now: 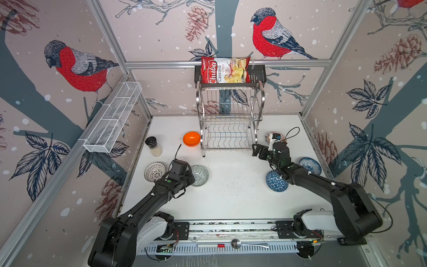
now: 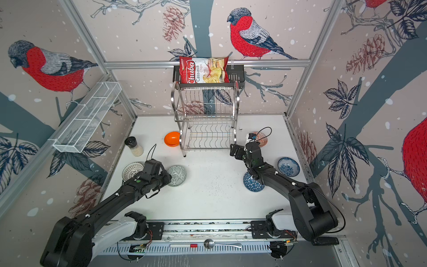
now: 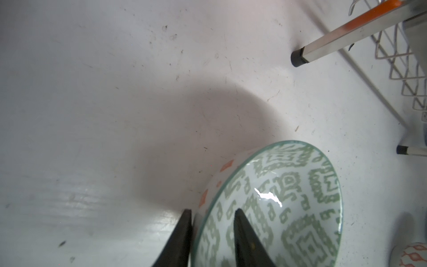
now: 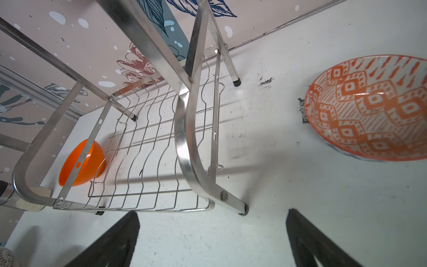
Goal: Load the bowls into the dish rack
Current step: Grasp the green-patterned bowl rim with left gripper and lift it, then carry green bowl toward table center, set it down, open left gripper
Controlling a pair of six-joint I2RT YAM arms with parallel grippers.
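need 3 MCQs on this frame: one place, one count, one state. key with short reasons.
1. The orange bowl, relative to the dish rack: A) lower shelf B) beside it, on the table C) top shelf
2. How many bowls on the table: A) four B) five C) six
3. The right gripper is: A) open, empty B) shut on a bowl C) shut on a rack leg
Key: 1B, it stands outside the rack's legs. 2C, six show, none racked. 3A, fingers wide apart, nothing between.
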